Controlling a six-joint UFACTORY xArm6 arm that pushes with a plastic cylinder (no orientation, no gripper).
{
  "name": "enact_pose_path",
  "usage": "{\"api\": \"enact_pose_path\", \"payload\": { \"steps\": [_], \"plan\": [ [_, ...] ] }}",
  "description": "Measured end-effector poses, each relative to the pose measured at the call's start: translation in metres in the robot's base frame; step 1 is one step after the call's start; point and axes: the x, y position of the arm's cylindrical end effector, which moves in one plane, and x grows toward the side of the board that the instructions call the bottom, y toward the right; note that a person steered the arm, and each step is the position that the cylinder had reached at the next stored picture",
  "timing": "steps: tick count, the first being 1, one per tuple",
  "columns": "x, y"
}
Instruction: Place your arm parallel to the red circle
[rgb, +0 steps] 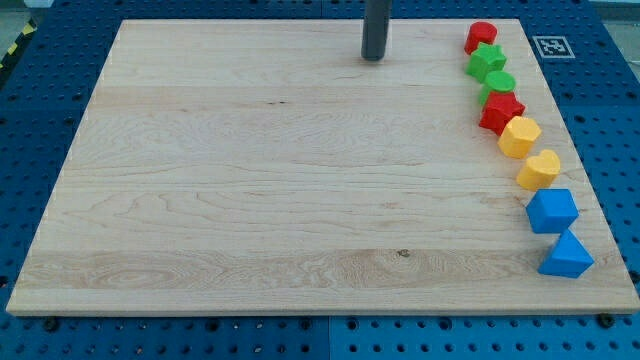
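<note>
While the arm hangs over the far side, the blocks sit in one curving line down the view's right edge of the wooden board (250, 200). Nearest the view's bottom is a blue triangular block (567, 256), and just above it a blue cube-like block (552, 210); the two look to be touching or nearly so. Next up the line comes a yellow heart (540, 169), then a yellow hexagon-like block (519, 136) just beside it. Above that a red star (500, 112) presses against a green round block (499, 83), which in turn sits against a green star (487, 62). At the far end of the row, near the board's top right corner, is the red circle (480, 37), close to the green star.

The rod carries no jaws at all, so nothing is being grasped. My tip (374, 58) rests near the board's top edge, well to the view's left of the red circle and a little lower, apart from every block. A blue pegboard (30, 120) surrounds the board, with a small printed marker (552, 46) beyond the top right corner.
</note>
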Motion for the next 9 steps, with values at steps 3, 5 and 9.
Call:
{"api": "enact_pose_path", "payload": {
  "steps": [3, 5, 9],
  "plan": [
    [0.086, 0.045],
    [0.097, 0.053],
    [0.096, 0.070]
  ]
}}
